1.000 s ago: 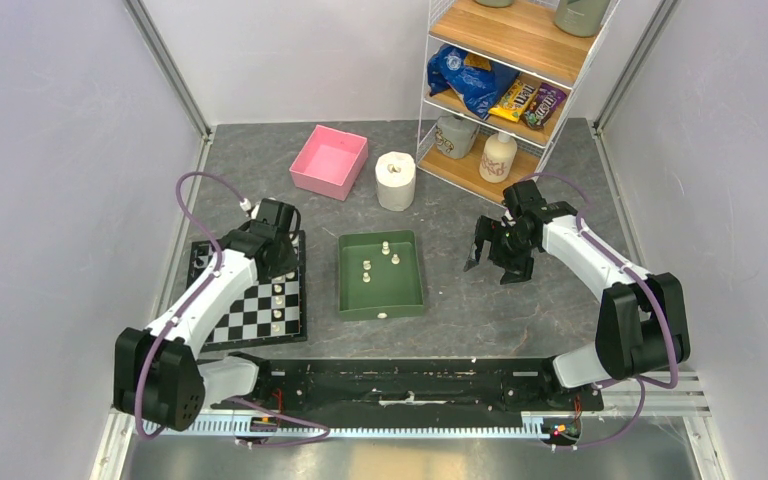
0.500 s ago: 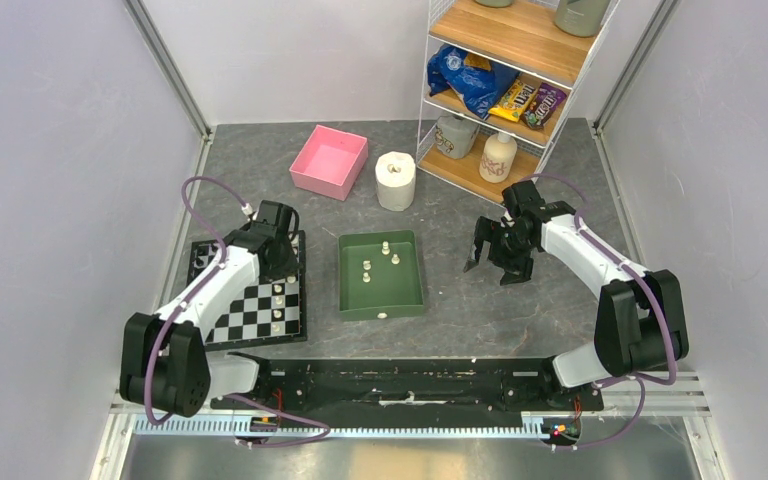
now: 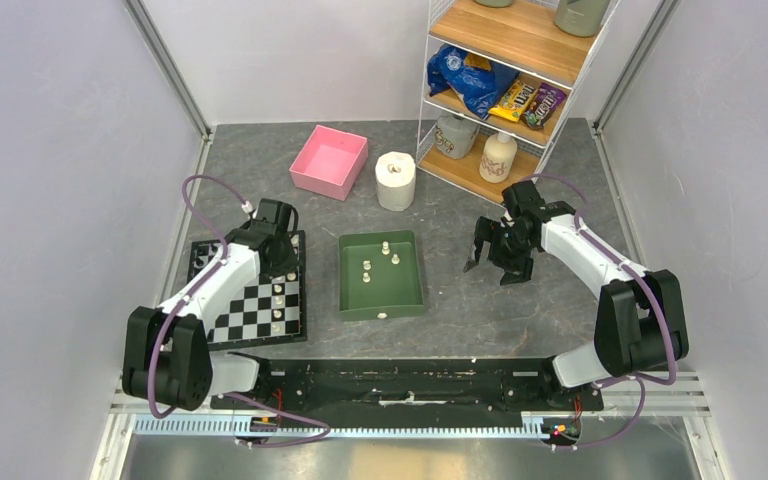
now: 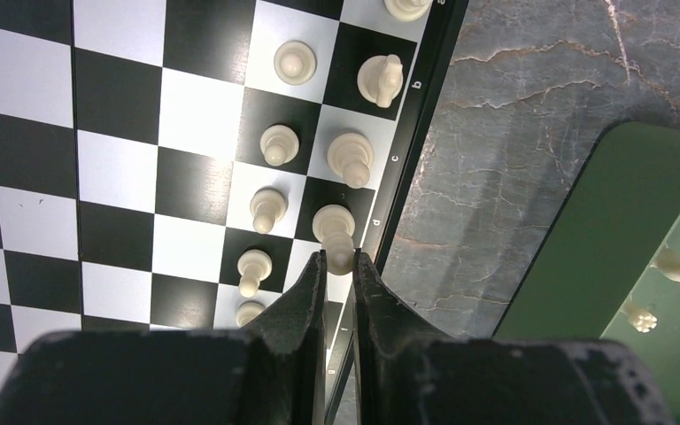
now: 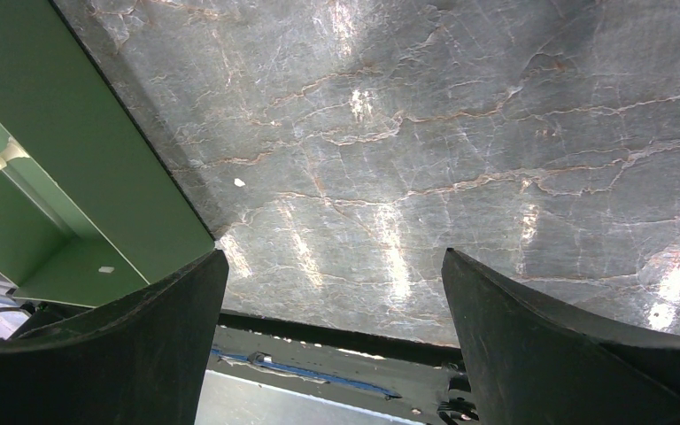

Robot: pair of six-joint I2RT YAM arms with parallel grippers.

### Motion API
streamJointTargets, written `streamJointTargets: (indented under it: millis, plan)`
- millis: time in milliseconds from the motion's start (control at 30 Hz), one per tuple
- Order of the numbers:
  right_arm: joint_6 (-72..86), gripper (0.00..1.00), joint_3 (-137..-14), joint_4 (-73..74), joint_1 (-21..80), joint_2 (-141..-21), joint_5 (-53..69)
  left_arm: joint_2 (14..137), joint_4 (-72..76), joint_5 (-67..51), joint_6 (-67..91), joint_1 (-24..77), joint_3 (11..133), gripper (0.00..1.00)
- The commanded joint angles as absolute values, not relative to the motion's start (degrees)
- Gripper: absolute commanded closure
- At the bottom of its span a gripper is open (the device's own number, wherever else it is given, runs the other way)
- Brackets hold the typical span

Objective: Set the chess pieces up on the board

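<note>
Placing step: left gripper [image 4: 339,258], clamped on a chess piece [image 4: 333,226], sets it on the board [image 4: 115,106], right-edge row. Next, release and lift straight up, clear of neighbouring pieces. Right gripper [image 5: 332,266] hangs open.

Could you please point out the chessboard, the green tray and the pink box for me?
chessboard [image 3: 250,322]: top external view, bare squares near its front edge.
green tray [image 3: 405,290]: top external view, bare floor.
pink box [image 3: 328,162]: top external view, inside floor.
</note>
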State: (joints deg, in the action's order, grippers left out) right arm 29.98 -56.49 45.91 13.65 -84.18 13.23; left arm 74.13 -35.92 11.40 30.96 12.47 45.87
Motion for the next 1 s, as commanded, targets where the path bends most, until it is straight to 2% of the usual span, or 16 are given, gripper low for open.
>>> streamJointTargets:
  millis: [0,267,467,567,667,967]
  plan:
    - [29.68,0.01,-56.12,45.0,13.41,-84.08,13.33,74.28,-33.85,11.32,29.48,12.04,45.5,0.98]
    - [29.6,0.01,-56.3,45.04,13.46,-84.13,13.29,74.44,-32.21,10.2,29.84,11.87,44.12,0.97]
    - [29.5,0.01,-56.21,45.02,13.42,-84.21,13.33,73.73,-33.61,10.75,29.91,11.87,43.86,0.82]
    - [29.49,0.01,-56.31,45.06,13.45,-84.38,13.27,73.44,-34.72,10.99,29.81,11.8,44.1,0.8]
    - [29.33,0.01,-56.42,45.08,13.43,-84.57,13.31,73.42,-35.77,10.9,29.9,11.86,44.48,0.67]
    - [29.29,0.01,-56.43,45.0,13.45,-84.33,13.34,67.35,-37.38,9.51,29.32,11.86,48.42,0.46]
